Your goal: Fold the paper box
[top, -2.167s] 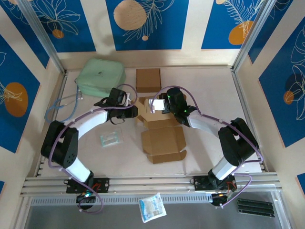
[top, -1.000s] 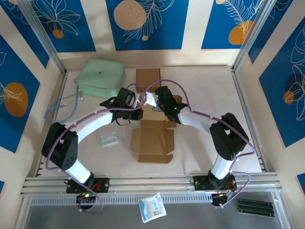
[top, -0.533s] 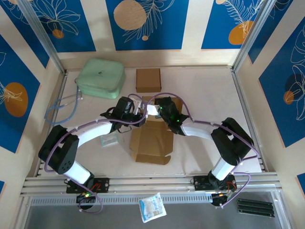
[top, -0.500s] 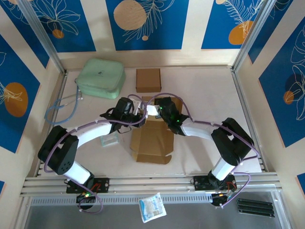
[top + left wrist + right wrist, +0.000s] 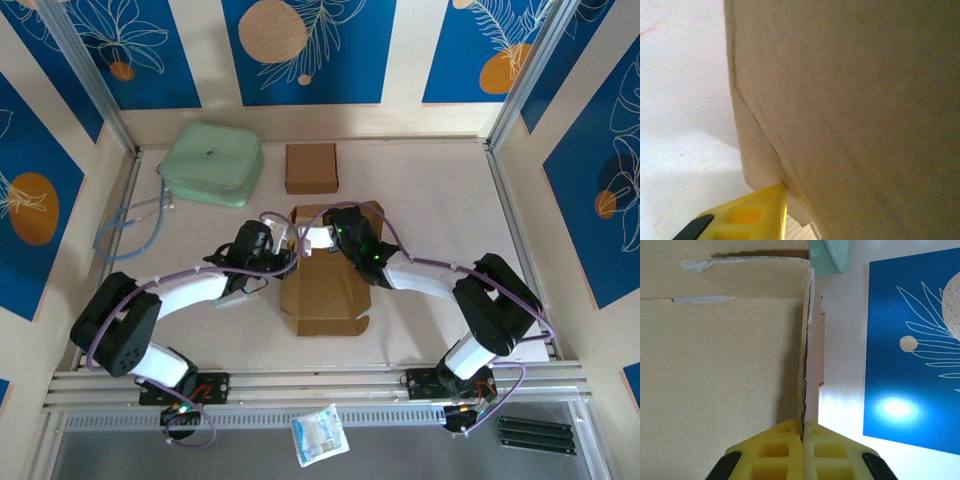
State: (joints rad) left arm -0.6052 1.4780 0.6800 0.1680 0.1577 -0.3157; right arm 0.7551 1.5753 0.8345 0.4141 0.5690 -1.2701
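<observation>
"Top external: the left gripper [image 5: 262,243] has slid back nearer along the paper box [image 5: 325,288] at mid-table. Spread or pinching?"
"Cannot tell (one finger [image 5: 757,210] touches a flap [image 5: 760,160]). The right gripper [image 5: 802,439] pinches the upright wall [image 5: 807,340], so the fold looks unfinished."

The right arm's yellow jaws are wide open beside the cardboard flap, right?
No. The right arm's yellow jaws are shut on the cardboard flap, with its edge pinched between them, not wide open beside it. The right wrist view shows this.
</observation>
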